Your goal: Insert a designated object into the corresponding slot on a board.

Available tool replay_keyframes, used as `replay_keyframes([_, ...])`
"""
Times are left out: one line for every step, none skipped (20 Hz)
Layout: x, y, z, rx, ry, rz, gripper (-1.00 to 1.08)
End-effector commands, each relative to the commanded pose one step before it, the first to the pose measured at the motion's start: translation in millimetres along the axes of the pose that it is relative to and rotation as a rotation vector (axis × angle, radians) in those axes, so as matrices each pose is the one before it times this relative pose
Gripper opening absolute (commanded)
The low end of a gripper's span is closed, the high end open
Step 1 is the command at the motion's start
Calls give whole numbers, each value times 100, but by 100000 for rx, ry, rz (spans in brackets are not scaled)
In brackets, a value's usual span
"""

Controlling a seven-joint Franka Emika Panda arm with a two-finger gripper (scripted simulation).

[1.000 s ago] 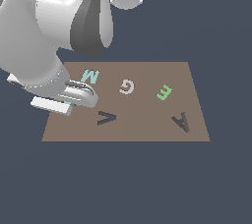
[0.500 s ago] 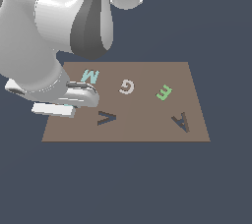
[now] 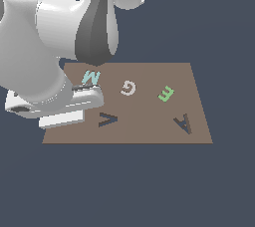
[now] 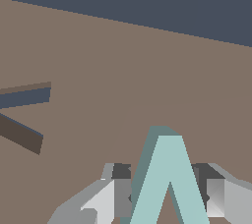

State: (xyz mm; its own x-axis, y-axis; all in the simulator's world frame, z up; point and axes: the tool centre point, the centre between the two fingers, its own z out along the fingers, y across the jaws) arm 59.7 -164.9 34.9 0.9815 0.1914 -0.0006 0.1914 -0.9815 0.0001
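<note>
A teal M, a pale G, a green E and a dark brown A-shaped recess show.

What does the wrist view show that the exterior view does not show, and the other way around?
Only the wrist view shows the teal V block standing between the two fingers; in the exterior view the arm hides both.

Only the exterior view shows the whole arm, the teal M, the pale G, the green E and the brown A-shaped recess.

Both show the brown board and the dark V-shaped slot; the wrist view shows only part of it.
</note>
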Motion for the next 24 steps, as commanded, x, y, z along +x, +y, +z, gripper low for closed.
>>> replay_keyframes([742,-405,-61,-17,33,-10144,-100])
replay_keyframes([318,-167,-19,-4,2,-4383,-100])
replay_keyframes([329,-174,-19,-3,2,-4538,-100])
replay_keyframes([332,-177,-19,-3,1,-4570,-100])
replay_keyframes([332,-178,-19,-3,1,-4574,-100])
replay_keyframes([333,-179,-19,-3,1,-4579,-100])
replay_keyframes([334,-180,-19,-3,1,-4584,-100])
replay_keyframes([334,-181,-19,-2,0,-4588,-100])
replay_keyframes([335,-182,-18,-2,0,-4593,-100])
replay_keyframes([336,-184,-18,-2,0,-4599,-100])
replay_keyframes([336,-185,-18,-1,0,-4604,-100])
replay_keyframes([337,-186,-18,-1,-1,-4610,-100])
replay_keyframes([337,-187,-18,-1,-1,-4616,-100])
replay_keyframes([338,-189,-18,0,-1,-4622,-100])
replay_keyframes([339,-190,-17,0,-1,-4628,-100])
replay_keyframes([337,-191,-17,0,-2,-4607,-100])
replay_keyframes([327,-186,-16,1,-2,-4462,-100])
replay_keyframes([315,-180,-16,1,-2,-4300,-100])
replay_keyframes([303,-174,-15,2,-2,-4137,-100])
replay_keyframes([291,-168,-14,2,-2,-3973,-100])
replay_keyframes([279,-162,-13,3,-2,-3808,-100])
replay_keyframes([267,-156,-12,3,-2,-3643,-100])
replay_keyframes([255,-150,-12,3,-2,-3477,-100])
replay_keyframes([243,-144,-11,4,-2,-3310,-100])
